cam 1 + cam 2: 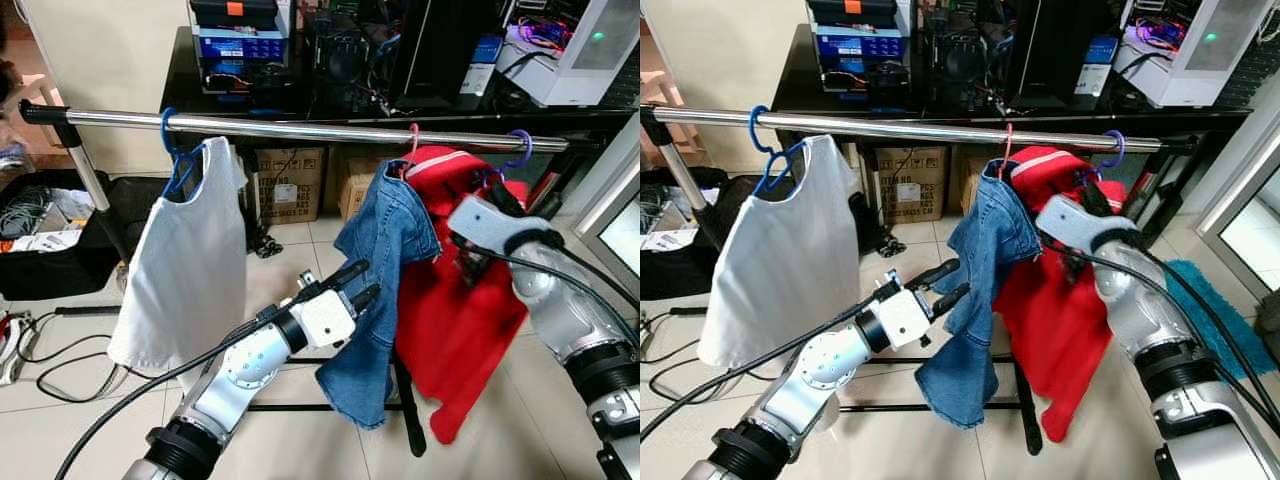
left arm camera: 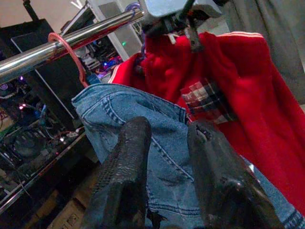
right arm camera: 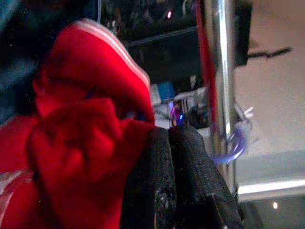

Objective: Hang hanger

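A silver rail (image 1: 300, 129) runs across in front of me. A blue hanger (image 1: 178, 150) on its left end carries a white top (image 1: 185, 260). A pink hanger hook (image 1: 413, 138) holds a blue denim garment (image 1: 385, 250), and a purple hanger hook (image 1: 520, 150) holds a red garment (image 1: 455, 330). My left gripper (image 1: 362, 283) is open, its fingers (image 2: 126, 167) just short of the denim. My right gripper (image 1: 497, 192) points up at the red garment's collar beside the purple hook (image 3: 236, 143). Its fingers (image 3: 174, 157) are pressed together with red cloth alongside.
Behind the rail stands a black desk (image 1: 180, 70) loaded with computers and boxes. Cardboard boxes (image 1: 290, 180) sit under it. A black bag (image 1: 50, 250) and loose cables (image 1: 40, 350) lie on the tiled floor at left. The rack's black base bar (image 1: 405, 400) crosses the floor below the clothes.
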Controlling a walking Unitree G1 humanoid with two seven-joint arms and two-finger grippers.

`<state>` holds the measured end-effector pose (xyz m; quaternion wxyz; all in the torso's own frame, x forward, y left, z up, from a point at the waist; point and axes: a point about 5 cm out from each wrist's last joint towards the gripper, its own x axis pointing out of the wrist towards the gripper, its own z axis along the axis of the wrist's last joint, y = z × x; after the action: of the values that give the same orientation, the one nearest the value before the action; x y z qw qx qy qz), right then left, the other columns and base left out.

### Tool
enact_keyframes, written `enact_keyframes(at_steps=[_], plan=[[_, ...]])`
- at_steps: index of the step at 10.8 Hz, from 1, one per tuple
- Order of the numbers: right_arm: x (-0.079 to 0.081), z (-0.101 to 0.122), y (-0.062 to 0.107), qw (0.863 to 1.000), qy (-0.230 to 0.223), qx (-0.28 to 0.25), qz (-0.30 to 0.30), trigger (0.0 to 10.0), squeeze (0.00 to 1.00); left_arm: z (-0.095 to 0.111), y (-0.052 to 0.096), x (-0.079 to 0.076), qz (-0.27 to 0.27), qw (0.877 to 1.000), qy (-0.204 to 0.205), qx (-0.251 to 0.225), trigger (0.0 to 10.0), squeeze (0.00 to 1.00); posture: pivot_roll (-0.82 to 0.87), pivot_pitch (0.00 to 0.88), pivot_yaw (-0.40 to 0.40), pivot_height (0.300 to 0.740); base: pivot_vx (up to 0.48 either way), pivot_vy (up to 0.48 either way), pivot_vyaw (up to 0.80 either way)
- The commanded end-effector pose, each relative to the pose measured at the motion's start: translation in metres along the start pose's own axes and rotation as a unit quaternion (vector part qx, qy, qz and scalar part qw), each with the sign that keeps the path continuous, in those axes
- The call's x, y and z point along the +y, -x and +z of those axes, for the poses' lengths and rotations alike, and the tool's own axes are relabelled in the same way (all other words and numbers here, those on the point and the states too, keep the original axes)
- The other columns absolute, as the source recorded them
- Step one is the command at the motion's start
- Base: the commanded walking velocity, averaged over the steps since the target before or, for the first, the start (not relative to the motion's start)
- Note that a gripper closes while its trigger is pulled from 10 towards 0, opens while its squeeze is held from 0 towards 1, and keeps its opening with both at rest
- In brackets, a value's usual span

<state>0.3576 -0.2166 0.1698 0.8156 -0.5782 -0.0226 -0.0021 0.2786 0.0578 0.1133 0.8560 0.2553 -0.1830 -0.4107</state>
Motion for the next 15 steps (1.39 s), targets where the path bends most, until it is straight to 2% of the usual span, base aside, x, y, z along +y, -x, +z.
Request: enact_keyframes(at_steps=[1,2,7,11,13,14,15], plan=[[0.000,0.008,0.004,0.999,0.010,-0.034,0.007,0.0,0.00,0.007,-0.004,-0.001,-0.008,1.000,-0.008,-0.016,10.0,0.00,0.14,0.041,-0.062,0.740,0.000,0.000,0.00],[0.003,0.017,0.008,0.998,0.006,-0.067,0.015,0.0,0.00,0.007,-0.004,-0.001,-0.009,1.000,-0.009,-0.017,10.0,0.00,0.14,0.041,-0.061,0.740,0.000,0.000,0.00],[0.018,0.037,0.025,0.989,-0.035,-0.131,0.066,0.0,0.00,0.008,-0.006,-0.001,-0.013,1.000,-0.010,-0.020,10.0,0.00,0.13,0.042,-0.059,0.740,0.000,0.000,0.00],[0.020,0.070,0.037,0.968,-0.096,-0.208,0.099,0.0,0.00,0.008,-0.005,-0.001,-0.013,1.000,-0.010,-0.020,10.0,0.00,0.13,0.044,-0.055,0.740,0.000,0.000,0.00],[0.019,0.062,0.033,0.973,-0.120,-0.173,0.093,0.0,0.00,0.008,-0.004,-0.002,-0.014,1.000,-0.010,-0.019,10.0,0.00,0.13,0.045,-0.055,0.740,0.000,0.000,0.00],[0.016,0.056,0.031,0.975,-0.146,-0.146,0.087,5.8,0.00,0.008,-0.004,-0.002,-0.014,1.000,-0.010,-0.018,10.0,0.00,0.13,0.045,-0.055,0.740,0.000,0.000,0.00],[0.014,0.045,0.027,0.972,-0.193,-0.105,0.081,10.0,0.38,0.007,-0.004,-0.002,-0.014,1.000,-0.009,-0.018,10.0,0.00,0.13,0.044,-0.052,0.740,0.000,0.000,0.00]])
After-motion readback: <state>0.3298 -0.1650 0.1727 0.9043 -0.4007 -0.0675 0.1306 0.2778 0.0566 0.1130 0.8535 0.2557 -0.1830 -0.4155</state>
